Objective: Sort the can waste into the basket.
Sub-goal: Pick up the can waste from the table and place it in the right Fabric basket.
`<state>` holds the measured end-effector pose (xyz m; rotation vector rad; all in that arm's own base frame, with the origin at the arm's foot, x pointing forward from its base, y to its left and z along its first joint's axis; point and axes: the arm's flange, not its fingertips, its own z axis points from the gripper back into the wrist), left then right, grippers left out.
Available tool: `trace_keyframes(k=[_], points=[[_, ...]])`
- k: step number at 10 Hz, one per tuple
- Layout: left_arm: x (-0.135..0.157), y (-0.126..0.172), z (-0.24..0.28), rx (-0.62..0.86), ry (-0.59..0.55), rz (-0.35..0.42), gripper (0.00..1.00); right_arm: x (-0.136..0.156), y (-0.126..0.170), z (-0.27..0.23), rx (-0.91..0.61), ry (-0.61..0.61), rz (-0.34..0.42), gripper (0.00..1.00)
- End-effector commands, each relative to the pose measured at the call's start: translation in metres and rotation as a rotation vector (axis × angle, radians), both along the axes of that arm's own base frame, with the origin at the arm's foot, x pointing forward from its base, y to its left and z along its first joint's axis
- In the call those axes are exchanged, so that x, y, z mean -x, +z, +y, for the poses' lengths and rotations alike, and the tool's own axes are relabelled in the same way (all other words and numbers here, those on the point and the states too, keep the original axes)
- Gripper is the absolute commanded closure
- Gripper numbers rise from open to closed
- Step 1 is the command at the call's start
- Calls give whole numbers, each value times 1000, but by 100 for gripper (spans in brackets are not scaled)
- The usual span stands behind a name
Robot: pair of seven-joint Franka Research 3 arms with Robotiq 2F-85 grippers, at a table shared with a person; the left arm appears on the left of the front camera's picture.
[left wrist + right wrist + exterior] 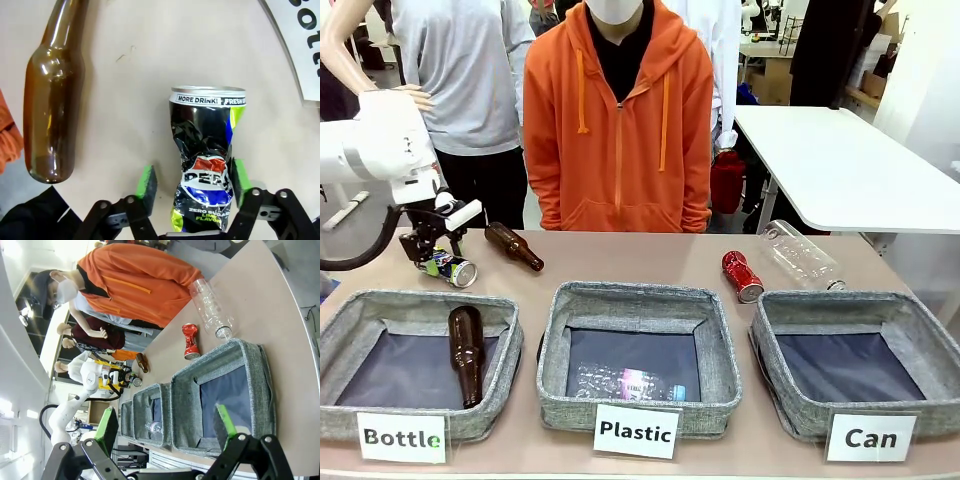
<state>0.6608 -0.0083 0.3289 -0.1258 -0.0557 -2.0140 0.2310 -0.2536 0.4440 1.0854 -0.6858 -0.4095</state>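
Tan worktop [650,255] across the front view, with a person in an orange hoodie [617,130] standing at its far edge.

Along the near edge, three grey woven bins in a row. At the robot's right, the basket [850,302] labelled "Can", dark lining showing. In the middle, the "Plastic" bin [630,295], holding a crushed clear bottle [620,382]. At the robot's left, the "Bottle" bin [420,300], holding a brown bottle [466,352] laid lengthwise.

Behind the basket, a large clear plastic bottle [802,255] on its side. Behind the "Bottle" bin, a second brown bottle [513,246], also lying flat.

Then the cans, both on the worktop and outside the basket. Dented red can [741,276] lying just behind the basket's far left corner, near the clear bottle. Dark blue can [205,165], crumpled at the waist, lying at the robot's left beyond the "Bottle" bin, near the loose brown bottle but apart from it.

Left fingers [146,182] straddling the blue can's printed end, parted: one green pad clear of the metal with bare worktop between, the other right at the can's edge; contact there cannot be told.

Right fingers [107,424] spread wide, gripping nothing, held off to the side of the basket.
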Motion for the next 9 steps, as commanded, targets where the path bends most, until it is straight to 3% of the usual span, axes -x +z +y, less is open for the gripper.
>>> trace_keyframes(k=[1, 2, 3, 4, 6, 7, 8, 9], points=[[-2, 3, -1, -28, 11, 14, 100, -2, 0, -1, -1, -2, -40, 0], [0, 4, -2, -28, 17, 8, 100, -2, 0, -1, -1, -2, -40, 0], [1, 4, -2, -27, 18, 5, 86, -2, 0, -1, -1, -2, -40, 0], [1, 4, -2, -31, 20, 5, 96, -2, 0, -1, -1, -2, -40, 0], [8, 9, -3, -29, 31, 16, 100, -2, 0, -1, -1, -2, -40, 0], [21, 22, 0, 7, 86, 31, 100, -2, 0, -1, -1, -2, -40, 0], [49, 48, 5, 93, 118, 106, 100, -2, 0, -1, -1, -2, -40, 0], [93, 83, 12, 160, 180, 132, 100, -2, 0, -1, -1, -2, -40, 0]])
